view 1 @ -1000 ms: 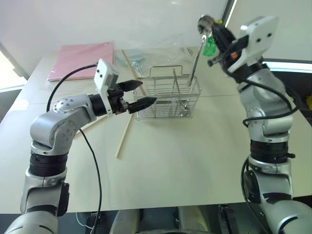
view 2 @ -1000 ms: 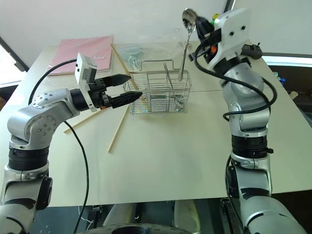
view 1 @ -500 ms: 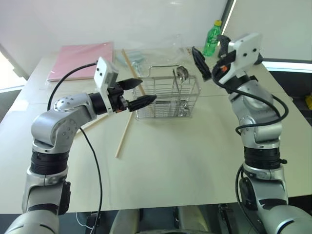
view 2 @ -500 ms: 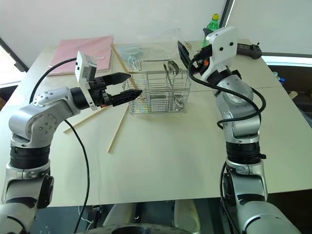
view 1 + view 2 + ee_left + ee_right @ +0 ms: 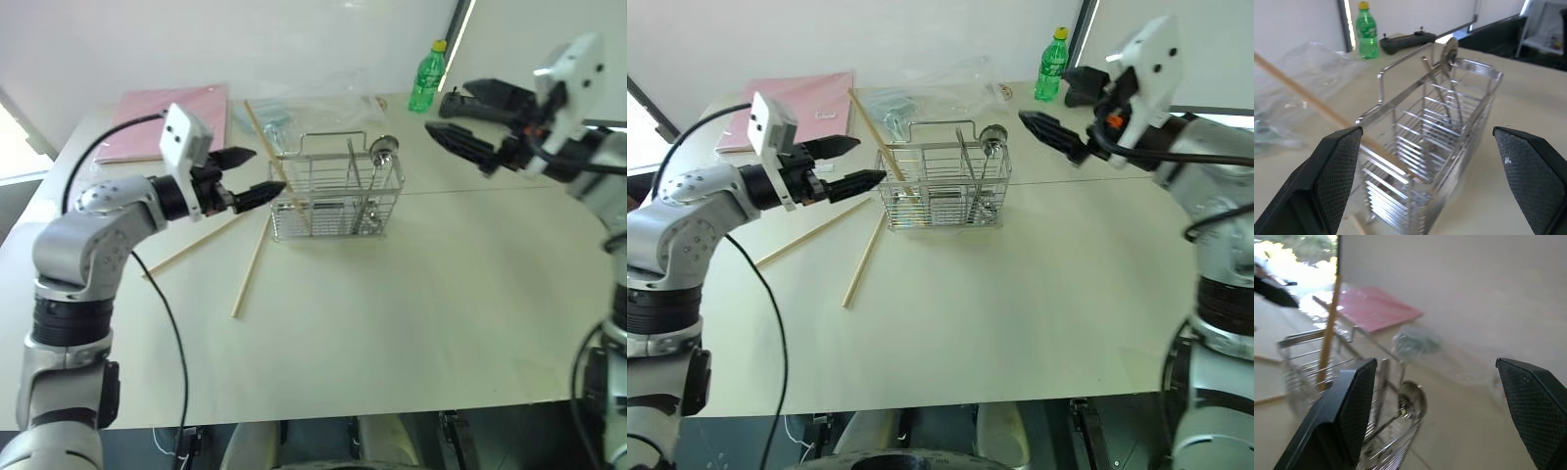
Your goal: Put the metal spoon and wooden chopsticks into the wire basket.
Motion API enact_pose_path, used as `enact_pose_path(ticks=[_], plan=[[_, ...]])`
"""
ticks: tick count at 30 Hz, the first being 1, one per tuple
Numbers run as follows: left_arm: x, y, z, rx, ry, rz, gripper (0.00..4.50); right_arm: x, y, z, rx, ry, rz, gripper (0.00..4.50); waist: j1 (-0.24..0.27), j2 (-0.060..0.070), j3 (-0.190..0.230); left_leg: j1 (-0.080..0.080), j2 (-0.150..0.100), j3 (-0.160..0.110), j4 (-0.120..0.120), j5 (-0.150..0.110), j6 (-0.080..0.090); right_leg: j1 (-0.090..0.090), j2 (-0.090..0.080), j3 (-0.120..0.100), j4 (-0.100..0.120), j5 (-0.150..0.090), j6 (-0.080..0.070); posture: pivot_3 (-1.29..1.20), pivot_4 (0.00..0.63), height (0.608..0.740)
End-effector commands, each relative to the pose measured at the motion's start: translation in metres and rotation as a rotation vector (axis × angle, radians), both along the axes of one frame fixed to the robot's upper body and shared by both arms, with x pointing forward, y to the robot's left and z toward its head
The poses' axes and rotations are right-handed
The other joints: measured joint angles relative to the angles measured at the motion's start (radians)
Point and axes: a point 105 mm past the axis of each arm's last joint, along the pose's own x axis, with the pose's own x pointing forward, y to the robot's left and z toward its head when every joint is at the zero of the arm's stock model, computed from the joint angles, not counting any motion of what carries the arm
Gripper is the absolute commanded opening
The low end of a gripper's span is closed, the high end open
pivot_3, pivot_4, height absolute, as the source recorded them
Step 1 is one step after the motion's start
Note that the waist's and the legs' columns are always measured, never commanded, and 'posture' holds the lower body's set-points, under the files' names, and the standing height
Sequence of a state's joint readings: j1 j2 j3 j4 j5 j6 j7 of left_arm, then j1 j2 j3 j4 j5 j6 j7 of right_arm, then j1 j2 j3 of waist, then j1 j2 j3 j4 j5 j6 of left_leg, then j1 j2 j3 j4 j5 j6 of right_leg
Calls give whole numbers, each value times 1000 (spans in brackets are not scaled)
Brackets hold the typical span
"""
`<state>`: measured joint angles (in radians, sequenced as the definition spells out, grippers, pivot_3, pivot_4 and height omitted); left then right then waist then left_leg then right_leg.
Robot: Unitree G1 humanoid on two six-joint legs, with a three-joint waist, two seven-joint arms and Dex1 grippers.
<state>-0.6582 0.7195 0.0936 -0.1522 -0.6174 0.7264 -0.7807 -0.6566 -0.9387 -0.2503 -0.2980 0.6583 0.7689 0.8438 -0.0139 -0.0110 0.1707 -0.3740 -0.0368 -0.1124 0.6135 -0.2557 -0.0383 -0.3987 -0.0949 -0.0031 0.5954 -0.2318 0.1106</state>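
Some items are home, the metal spoon (image 5: pixel 381 147) and a wooden chopstick standing in the wire basket (image 5: pixel 338 196); my grippers, left (image 5: pixel 253 175) and right (image 5: pixel 456 116), gape empty, so next come the wooden chopsticks (image 5: pixel 250 272) on the table beside it

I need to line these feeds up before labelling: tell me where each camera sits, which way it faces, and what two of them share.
Left eye: head, looking down at the table; both arms show.
Right eye: same head, same scene.
Left wrist: looks past its open fingers at the wire basket.
Right wrist: looks past its open fingers toward the basket and pink folder.
Shared: both wrist views show the metal spoon standing in the basket.
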Motion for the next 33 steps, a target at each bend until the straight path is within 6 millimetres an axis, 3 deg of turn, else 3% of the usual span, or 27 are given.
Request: enact_pose_path(ticks=[1,4,11,20,33], plan=[[5,21,11,89,-59,36,4500,-38,8,-6,-60,93,189,3975,1,-1,0,0,0,0,0,0,0,0,0,0,0,0,0,0,150,728],[15,34,0,179,-24,57,4500,-55,12,-28,-127,157,258,3975,3,-1,0,0,0,0,1,0,0,1,0,0,0,-1,-2,0,150,728],[38,47,-41,372,113,34,4500,-68,25,-54,-107,219,300,3975,5,-4,0,0,0,1,4,0,0,1,-1,0,0,-2,-3,0,150,728],[86,43,-72,599,218,32,4500,-62,38,-62,-6,164,202,3975,21,-6,0,-2,-1,1,3,0,0,0,-1,0,0,0,2,0,150,728],[96,32,-105,833,260,34,4500,-89,34,-70,-23,205,185,3975,26,-10,0,-2,-1,0,3,-1,2,0,-1,0,1,-1,5,0,150,728]])
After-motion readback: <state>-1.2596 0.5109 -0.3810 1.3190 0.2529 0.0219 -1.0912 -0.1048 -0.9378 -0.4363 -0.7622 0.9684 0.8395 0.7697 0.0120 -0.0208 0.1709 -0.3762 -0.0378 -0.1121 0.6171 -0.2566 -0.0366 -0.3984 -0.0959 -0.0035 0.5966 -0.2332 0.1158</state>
